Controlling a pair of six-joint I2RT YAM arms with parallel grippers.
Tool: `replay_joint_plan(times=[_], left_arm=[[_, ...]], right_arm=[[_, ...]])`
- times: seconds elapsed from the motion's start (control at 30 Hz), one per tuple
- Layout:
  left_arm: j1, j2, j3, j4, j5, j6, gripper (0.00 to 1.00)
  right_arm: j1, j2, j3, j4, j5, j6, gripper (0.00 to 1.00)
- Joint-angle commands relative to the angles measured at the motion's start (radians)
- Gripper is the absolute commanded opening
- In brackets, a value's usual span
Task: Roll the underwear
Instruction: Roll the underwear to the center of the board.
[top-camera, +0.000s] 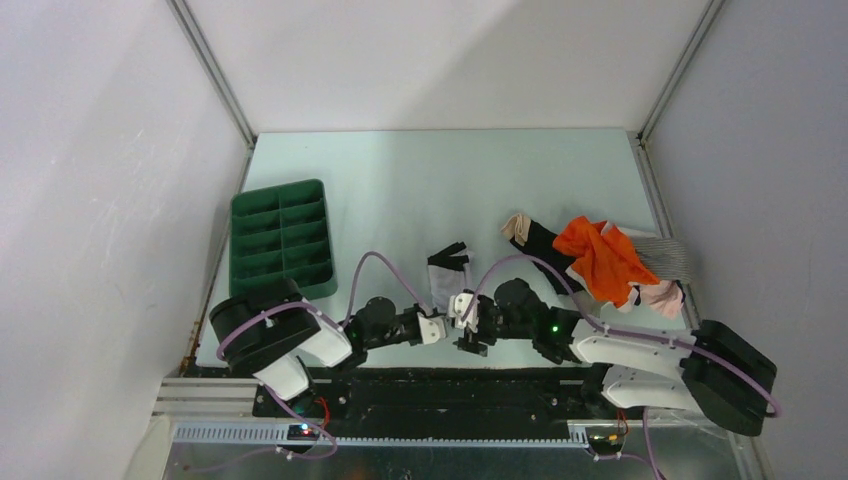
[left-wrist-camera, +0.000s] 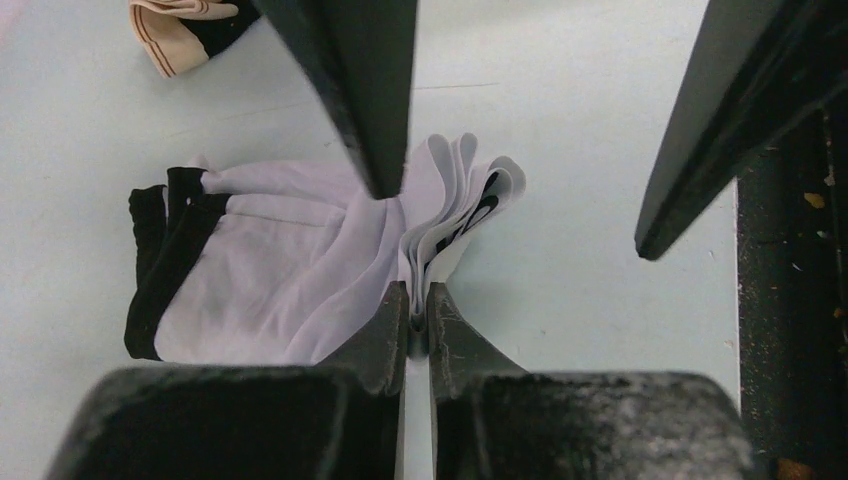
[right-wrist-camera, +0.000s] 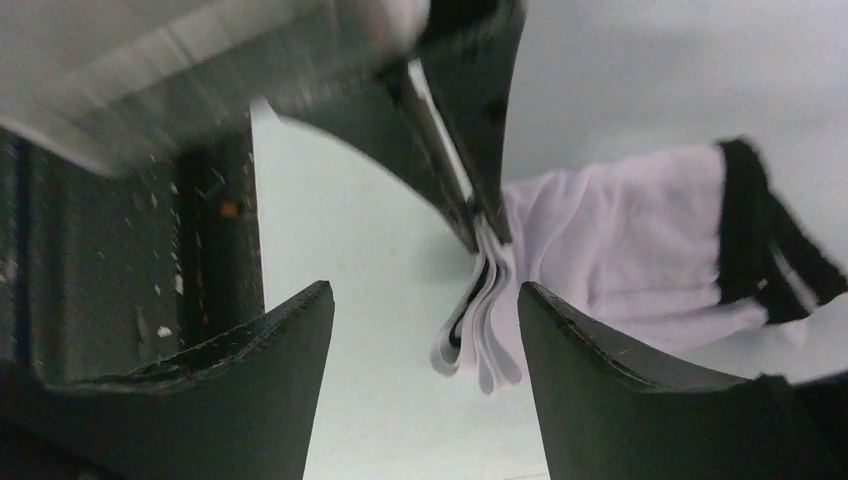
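The white underwear (top-camera: 448, 273) with a black waistband lies folded on the pale table, just ahead of both arms. In the left wrist view the underwear (left-wrist-camera: 280, 270) has its layered folded edge pinched between my left gripper (left-wrist-camera: 417, 300), which is shut on it. My right gripper (right-wrist-camera: 425, 300) is open, its fingers (right-wrist-camera: 590, 380) straddling the same folded edge of the underwear (right-wrist-camera: 620, 250) without touching it. In the top view the left gripper (top-camera: 447, 318) and the right gripper (top-camera: 470, 330) meet at the garment's near edge.
A green compartment tray (top-camera: 283, 240) stands at the left. A pile of clothes with an orange garment (top-camera: 605, 260) lies at the right, a beige and black piece (top-camera: 520, 230) beside it. The black rail (left-wrist-camera: 790, 300) runs along the table's near edge.
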Motion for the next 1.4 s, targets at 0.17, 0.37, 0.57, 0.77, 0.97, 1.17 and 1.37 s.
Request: replay_joint_plan(times=[0.17,0.37,0.57,0.77,0.97,1.17,1.37], left_arm=[[-0.002,-0.043,-0.022,0.074,-0.022,-0.058,0.0],[-0.002,-0.05,-0.028,0.075,-0.032,-0.063,0.0],[-0.002,-0.059,-0.035,0.082,-0.061,-0.069,0.0],[-0.002,-0.072,-0.048,0.081,-0.08,-0.083,0.0],[-0.003,-0.086,-0.054,0.063,-0.105,-0.097,0.0],[0.018,-0.097,-0.04,0.011,-0.156,-0.137,0.0],[0.187,-0.152,0.093,-0.339,-0.07,-0.39,0.0]], right_arm=[[-0.003,0.124,-0.017,0.114,0.095,-0.068,0.72],[0.001,0.152,-0.02,0.136,0.104,-0.06,0.69],[-0.003,0.213,-0.021,0.171,0.094,-0.068,0.63],[-0.005,0.292,-0.021,0.226,0.089,-0.064,0.58],[-0.006,0.356,-0.02,0.263,0.101,-0.08,0.55],[-0.061,0.361,0.017,0.188,0.062,-0.047,0.28],[-0.209,0.369,0.159,-0.079,-0.218,0.125,0.15]])
